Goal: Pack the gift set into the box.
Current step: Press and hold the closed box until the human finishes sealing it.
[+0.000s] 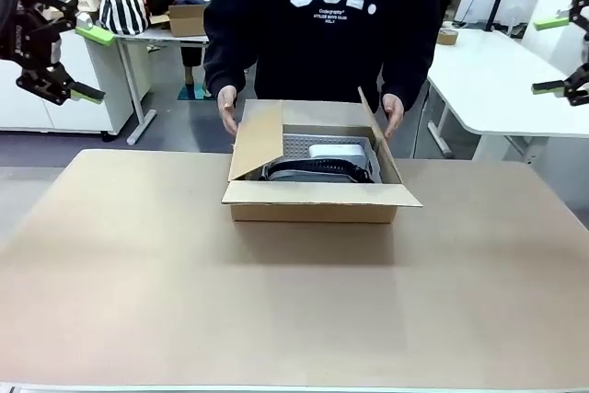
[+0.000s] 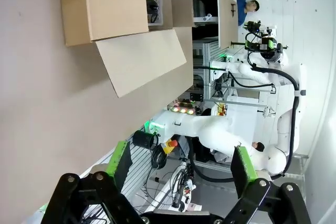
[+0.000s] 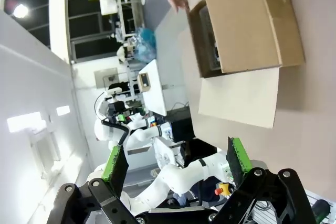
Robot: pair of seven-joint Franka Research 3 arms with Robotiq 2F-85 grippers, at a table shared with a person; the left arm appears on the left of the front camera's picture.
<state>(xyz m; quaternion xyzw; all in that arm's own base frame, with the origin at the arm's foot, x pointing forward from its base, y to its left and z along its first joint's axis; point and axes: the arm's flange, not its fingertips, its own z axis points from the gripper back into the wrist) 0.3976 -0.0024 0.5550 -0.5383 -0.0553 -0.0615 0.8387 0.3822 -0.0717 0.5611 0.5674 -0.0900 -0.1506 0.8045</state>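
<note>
Both tools hang raised and empty, jaws spread wide: the left tool (image 1: 92,64) at the frame's upper left, the right tool (image 1: 549,54) at upper right, well apart from the work. At mid-frame on the brown counter (image 1: 138,301) the box (image 1: 313,213) stands open, the gift set (image 1: 327,163) lying inside, below the rim. Beyond it, a person holds their hands (image 1: 227,109) just outside its two sides. Closing looks next: fold the side flaps first, keep the contents flat, and lower neither tool until the hands are clear.
</note>
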